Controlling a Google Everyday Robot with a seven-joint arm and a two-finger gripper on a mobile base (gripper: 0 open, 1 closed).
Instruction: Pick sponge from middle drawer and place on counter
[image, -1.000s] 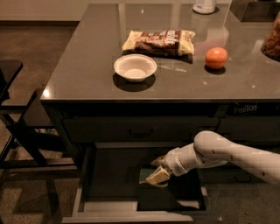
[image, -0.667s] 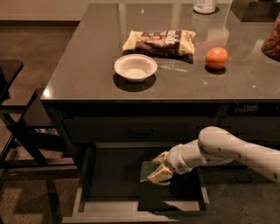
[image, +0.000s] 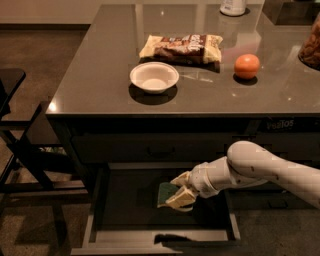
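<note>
The gripper (image: 178, 190) is raised above the floor of the middle drawer (image: 150, 236), right of centre; its two fingers are closed on the right end of the sponge (image: 164, 192); the sponge sticks out left of them, long axis approx. left-right; the counter (image: 95, 85) is up and behind; the sponge is clear of the drawer bottom.

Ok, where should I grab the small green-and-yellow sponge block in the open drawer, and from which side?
Grip the green-and-yellow sponge across its short sides, coming from above and the right: it is already held above the floor of the open middle drawer, away from the walls. The gripper is at its right end.
</note>
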